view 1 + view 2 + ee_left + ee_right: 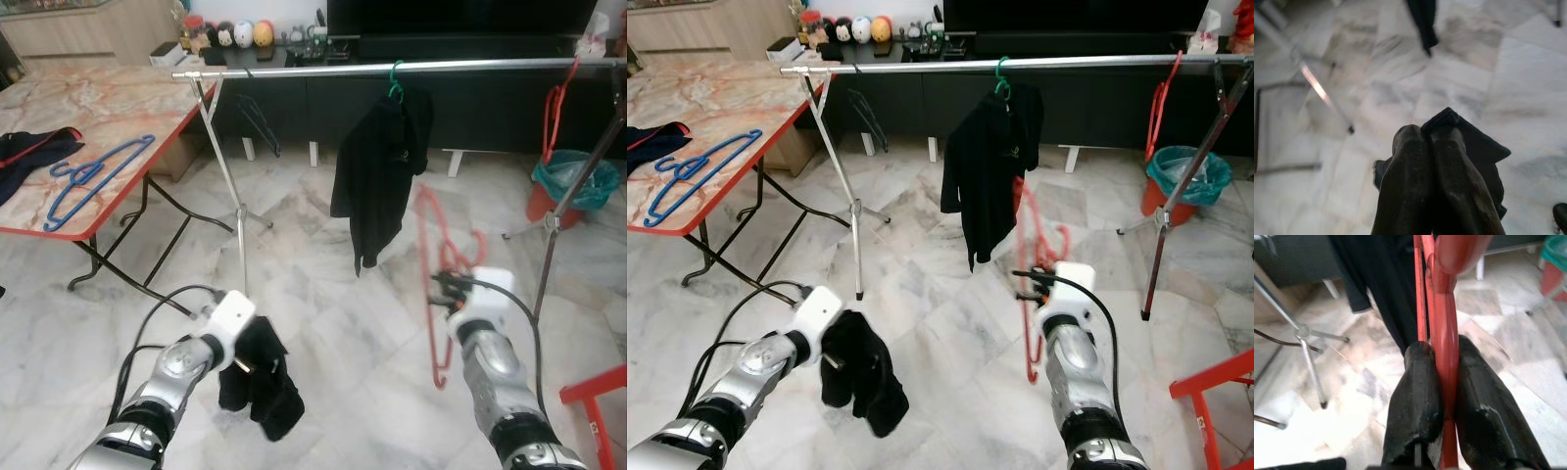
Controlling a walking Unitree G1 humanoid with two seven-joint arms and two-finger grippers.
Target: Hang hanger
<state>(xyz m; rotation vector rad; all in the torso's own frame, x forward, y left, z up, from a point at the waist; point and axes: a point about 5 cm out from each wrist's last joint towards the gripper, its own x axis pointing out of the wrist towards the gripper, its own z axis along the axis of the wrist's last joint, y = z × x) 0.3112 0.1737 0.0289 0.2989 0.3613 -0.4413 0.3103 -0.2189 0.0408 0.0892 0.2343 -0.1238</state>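
Note:
My right gripper [449,284] is shut on a red plastic hanger [437,255], held upright and slightly blurred over the marble floor; its fingers [1418,396] pinch the red bar [1445,357]. My left gripper [241,364] is shut on a bunched black garment [260,377] that droops below it; the cloth [1474,147] shows past its fingertips. Ahead stands a silver clothes rail [392,67] with a black shirt [377,166] on a green hanger [395,80] and another red hanger [558,103] near its right end.
A marble-topped folding table [118,117] at the left carries a blue hanger [93,178] and dark clothing [29,152]. A teal bin [573,181] stands behind the rail's right leg. A red frame [598,411] sits at the lower right. A dark TV cabinet [460,98] lines the back wall.

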